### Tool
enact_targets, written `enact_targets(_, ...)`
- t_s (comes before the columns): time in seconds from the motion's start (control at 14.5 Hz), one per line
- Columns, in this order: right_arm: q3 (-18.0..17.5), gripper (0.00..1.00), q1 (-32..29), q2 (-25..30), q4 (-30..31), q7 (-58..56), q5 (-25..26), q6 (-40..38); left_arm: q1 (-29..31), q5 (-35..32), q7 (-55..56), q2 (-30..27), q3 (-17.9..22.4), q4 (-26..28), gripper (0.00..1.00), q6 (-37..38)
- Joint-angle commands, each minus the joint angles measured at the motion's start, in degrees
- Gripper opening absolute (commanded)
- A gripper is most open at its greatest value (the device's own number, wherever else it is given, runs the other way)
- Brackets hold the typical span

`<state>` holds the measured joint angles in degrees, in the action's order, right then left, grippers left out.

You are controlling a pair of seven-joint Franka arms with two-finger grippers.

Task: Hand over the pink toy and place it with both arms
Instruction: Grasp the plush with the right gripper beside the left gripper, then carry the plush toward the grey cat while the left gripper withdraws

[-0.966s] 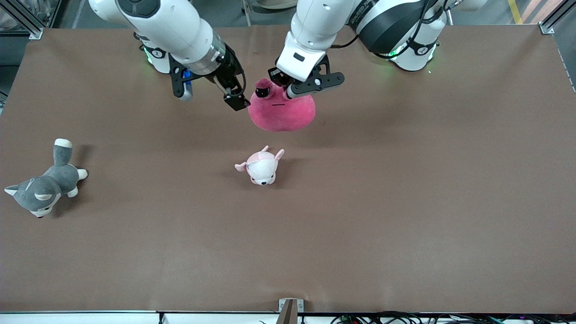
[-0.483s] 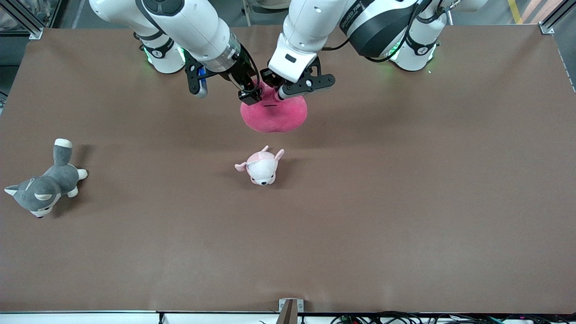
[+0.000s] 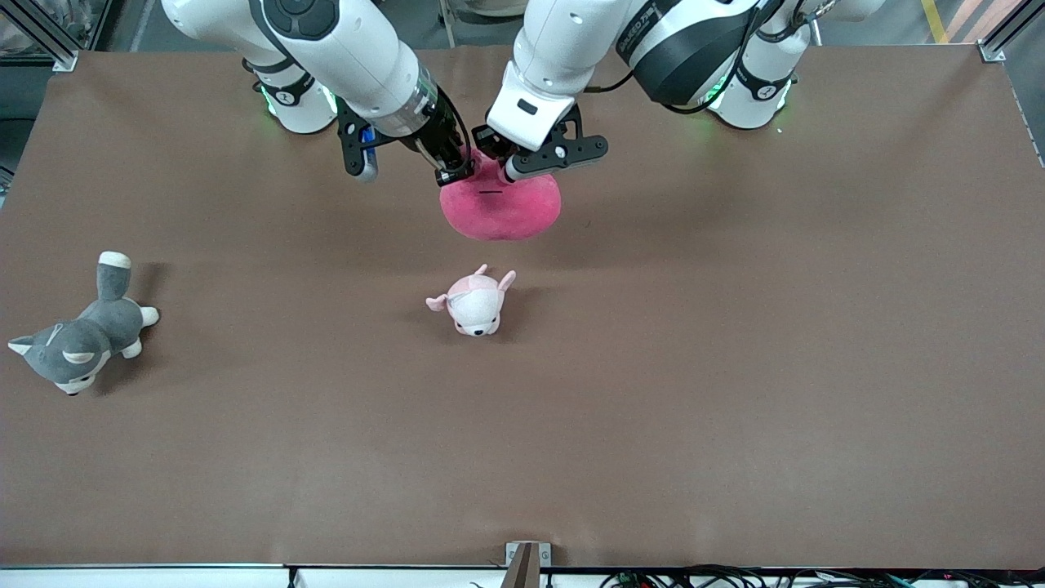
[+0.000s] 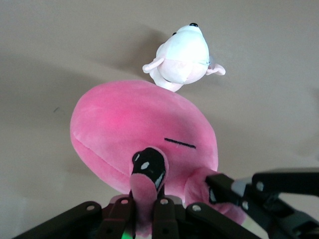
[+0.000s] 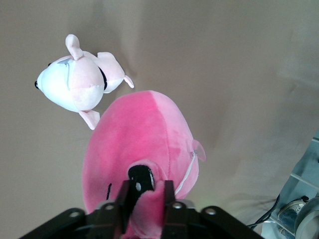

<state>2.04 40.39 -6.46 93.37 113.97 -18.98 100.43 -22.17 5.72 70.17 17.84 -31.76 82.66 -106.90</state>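
The pink toy (image 3: 500,208), a magenta rounded plush, hangs in the air over the table's middle near the arms' bases. My left gripper (image 3: 504,166) is shut on one of its bulging dark eye stalks, which shows pinched between the fingers in the left wrist view (image 4: 144,206). My right gripper (image 3: 454,171) is closing on the other eye stalk, its fingers on both sides of it (image 5: 147,196). The toy's body (image 4: 144,129) (image 5: 139,144) dangles below both grippers. In the left wrist view the right gripper's finger (image 4: 234,191) is touching the toy.
A small pale pink-and-white plush (image 3: 473,302) (image 4: 182,52) (image 5: 75,82) lies on the brown table (image 3: 735,367), nearer the front camera than the hanging toy. A grey-and-white dog plush (image 3: 77,339) lies toward the right arm's end.
My right gripper moved in to the toy and is closing on its second eye stalk. The left gripper shifted a little toward the right arm with the toy.
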Motion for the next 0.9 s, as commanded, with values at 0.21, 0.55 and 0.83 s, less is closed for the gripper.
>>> enact_targets(0.21, 1.03, 0.00, -0.66, 2.15, 0.76, -2.16, -0.27, 0.20, -0.59, -1.68, 1.02, 0.97, 0.03, -1.54, 0.13, -0.15)
enact_targets(0.55, 1.03, 0.00, -7.50, 6.11, 1.20, -13.92, -0.36, -6.64, -0.24, -1.68, 0.40, 0.18, 0.21, -2.68, 1.00, -0.07)
enact_targets(0.83, 1.12, 0.00, -16.37, 6.81, 3.99, -27.54, -0.36, -11.31, 2.12, -5.01, -0.21, -2.79, 0.56, -3.82, 1.00, 1.16)
